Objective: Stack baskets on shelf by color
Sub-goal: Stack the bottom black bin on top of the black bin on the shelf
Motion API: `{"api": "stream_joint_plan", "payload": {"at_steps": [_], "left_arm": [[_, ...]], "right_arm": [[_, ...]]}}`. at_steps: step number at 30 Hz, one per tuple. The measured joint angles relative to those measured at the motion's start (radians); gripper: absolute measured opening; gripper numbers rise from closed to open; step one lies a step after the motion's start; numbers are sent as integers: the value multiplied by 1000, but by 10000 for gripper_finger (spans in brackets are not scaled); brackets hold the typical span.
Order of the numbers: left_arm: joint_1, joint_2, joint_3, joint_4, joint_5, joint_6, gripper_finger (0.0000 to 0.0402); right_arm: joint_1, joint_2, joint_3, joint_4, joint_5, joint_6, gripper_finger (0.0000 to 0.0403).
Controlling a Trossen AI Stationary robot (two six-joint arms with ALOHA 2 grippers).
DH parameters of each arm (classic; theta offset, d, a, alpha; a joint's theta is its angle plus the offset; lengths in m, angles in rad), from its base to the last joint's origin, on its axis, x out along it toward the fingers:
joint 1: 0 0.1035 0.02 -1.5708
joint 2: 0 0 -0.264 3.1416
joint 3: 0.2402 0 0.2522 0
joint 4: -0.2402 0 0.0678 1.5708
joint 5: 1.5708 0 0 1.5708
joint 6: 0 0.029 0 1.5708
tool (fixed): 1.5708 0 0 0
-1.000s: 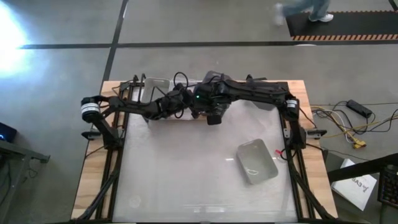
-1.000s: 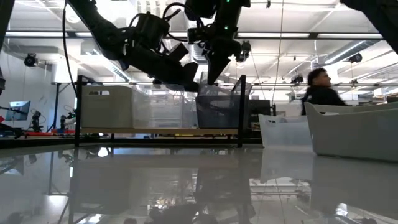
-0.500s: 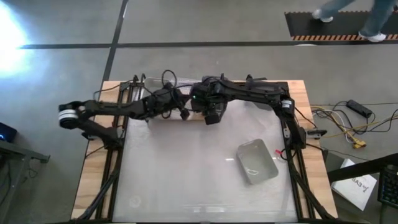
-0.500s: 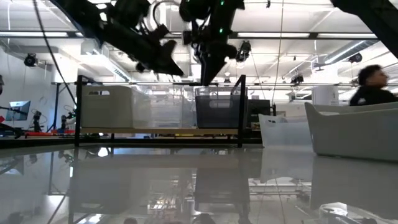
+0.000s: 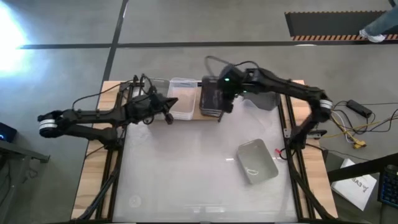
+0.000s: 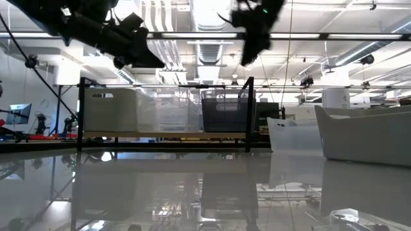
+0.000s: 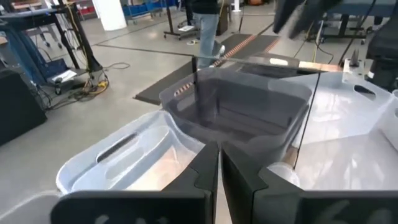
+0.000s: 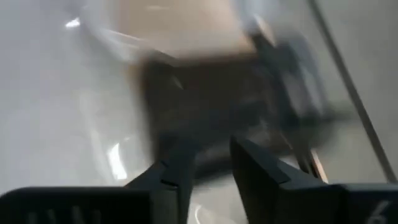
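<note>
The wooden shelf [image 6: 164, 135] stands at the table's far edge. On its plank sit a whitish basket [image 6: 109, 110], a clear basket [image 5: 182, 98] and a dark grey basket [image 5: 210, 96], side by side on their bottoms. My left gripper [image 5: 169, 103] is shut and empty, above the clear basket's left side; its wrist view looks over the clear basket [image 7: 124, 155] and the dark grey basket [image 7: 242, 112]. My right gripper [image 5: 225, 104] is open and empty, high above the dark grey basket [image 8: 205, 106]. In the low view both grippers, the left [image 6: 138, 54] and the right [image 6: 253, 29], hang well above the shelf.
A light grey basket [image 5: 256, 160] lies on the white tabletop at the right, near the middle. Another pale basket [image 5: 264, 99] stands at the far right beside the shelf. Cables lie on the floor to the right of the table.
My left gripper has drawn back from the dark grey basket toward the table's left edge and risen. My right gripper has risen and gone a little toward the right edge, clear of the dark grey basket, which stays on the shelf's right end.
</note>
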Motion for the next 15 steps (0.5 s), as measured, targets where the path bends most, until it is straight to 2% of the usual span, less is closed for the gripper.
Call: {"api": "stream_joint_plan", "payload": {"at_steps": [4,7,11,15], "left_arm": [[-1,-20,-45,50,2,-1,3],[-7,-22,-54,53,2,-1,3],[-25,-22,-48,86,4,3,3],[-40,-22,-47,114,4,7,3]], "right_arm": [[-74,-179,-240,121,126,169,40],[-146,-272,-398,226,153,248,14],[-267,-306,-589,440,37,286,9],[-372,-262,-718,696,-120,316,9]]}}
